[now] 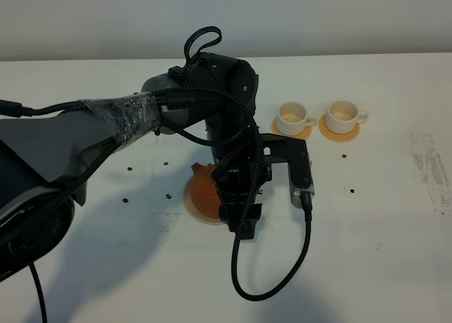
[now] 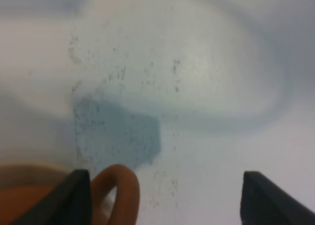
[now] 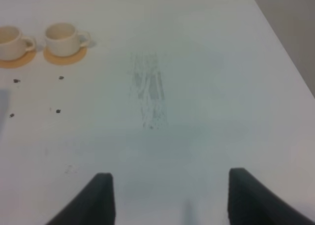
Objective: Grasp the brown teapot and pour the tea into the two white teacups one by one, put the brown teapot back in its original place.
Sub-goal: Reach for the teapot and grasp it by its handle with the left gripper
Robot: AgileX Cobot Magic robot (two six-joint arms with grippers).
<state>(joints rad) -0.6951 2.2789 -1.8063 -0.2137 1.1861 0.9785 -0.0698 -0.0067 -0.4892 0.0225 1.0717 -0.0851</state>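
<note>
Fragility is to be assumed of the brown teapot (image 1: 200, 193): fired clay, stiff and smooth, probably heavy for its size if tea is inside, and topped by a lid that could slip off when tipped. It is judged best taken by its loop handle (image 2: 122, 188), which gives the fingers a firm bar to close on. The round body would be too wide and too slick.

The teapot is found near the middle of the table (image 1: 381, 252), somewhat closer to the near edge, and is largely hidden in the high view by the left arm above it. The two white teacups (image 1: 293, 118) are set side by side on small orange coasters (image 1: 339, 132), nearer the far edge and well apart from the teapot.

The left gripper (image 2: 166, 176) is held wide open and low over the teapot. The handle is seen between its fingers (image 2: 76, 198), just beside one of them, with a broad gap left to the other. Nothing is gripped, and whether that near finger touches the handle cannot be told.

The right gripper (image 3: 170, 178) is likewise spread wide over bare table, with nothing held or touched.
</note>
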